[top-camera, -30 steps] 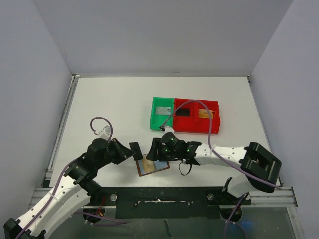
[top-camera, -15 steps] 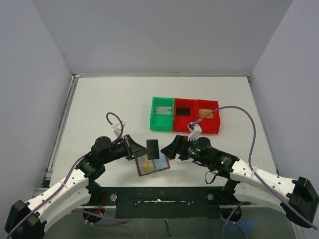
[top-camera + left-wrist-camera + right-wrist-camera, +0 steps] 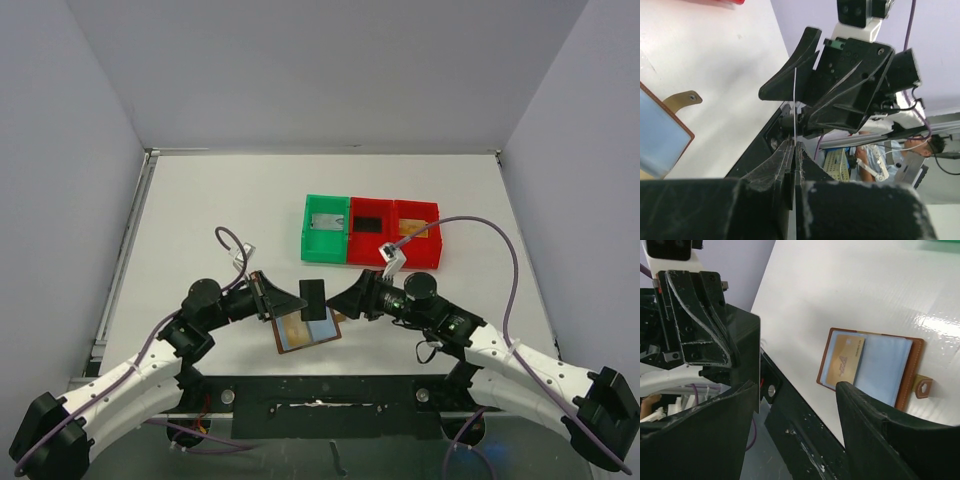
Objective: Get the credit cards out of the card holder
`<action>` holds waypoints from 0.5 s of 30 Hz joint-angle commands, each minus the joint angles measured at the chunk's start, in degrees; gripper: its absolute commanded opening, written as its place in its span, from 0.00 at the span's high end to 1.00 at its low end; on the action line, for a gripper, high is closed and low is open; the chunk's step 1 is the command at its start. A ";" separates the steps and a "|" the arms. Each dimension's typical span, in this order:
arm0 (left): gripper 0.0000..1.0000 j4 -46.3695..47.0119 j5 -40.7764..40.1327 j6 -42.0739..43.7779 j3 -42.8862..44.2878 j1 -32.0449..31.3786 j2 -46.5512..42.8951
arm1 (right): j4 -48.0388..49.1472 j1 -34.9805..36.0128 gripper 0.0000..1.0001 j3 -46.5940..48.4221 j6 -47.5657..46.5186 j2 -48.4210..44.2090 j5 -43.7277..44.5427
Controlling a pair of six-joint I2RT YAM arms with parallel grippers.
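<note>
The card holder (image 3: 308,331) lies open on the table, brown with grey-blue lining, and a golden-orange credit card (image 3: 844,363) is tucked in its left pocket. My left gripper (image 3: 298,298) is shut on a black credit card (image 3: 314,298), held upright above the holder. In the left wrist view that black card (image 3: 795,102) shows edge-on, rising from my left gripper (image 3: 794,145). My right gripper (image 3: 343,298) faces it, open, and the card's free end stands between its jaws, close to one finger (image 3: 705,440). The holder's tab (image 3: 923,386) points right.
Behind the arms stand a green tray (image 3: 312,250) holding a pale grey card (image 3: 325,223) and a red tray (image 3: 392,260) holding a black card (image 3: 369,223) and a golden one (image 3: 418,230). The table's black front rail (image 3: 320,392) runs just below the holder.
My left gripper has carried the black card up and right, from left of the holder. My right arm has swung off the holder, drawn back, turned toward the card and opened.
</note>
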 commanded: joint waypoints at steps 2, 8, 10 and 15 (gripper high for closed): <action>1.00 1.71 4.89 3.72 4.25 -0.31 1.91 | 12.71 -1.50 0.38 3.48 3.66 3.39 -7.73; 1.00 3.88 5.64 2.83 5.88 -0.48 3.30 | 12.66 -1.81 0.46 7.01 2.16 7.57 -12.75; 1.00 4.55 5.41 2.39 5.74 -0.47 3.05 | 15.52 -2.19 0.53 5.45 3.77 8.13 -13.64; 1.00 4.10 4.58 2.10 4.15 -0.34 1.82 | 19.66 -2.20 0.66 3.40 4.62 7.89 -14.83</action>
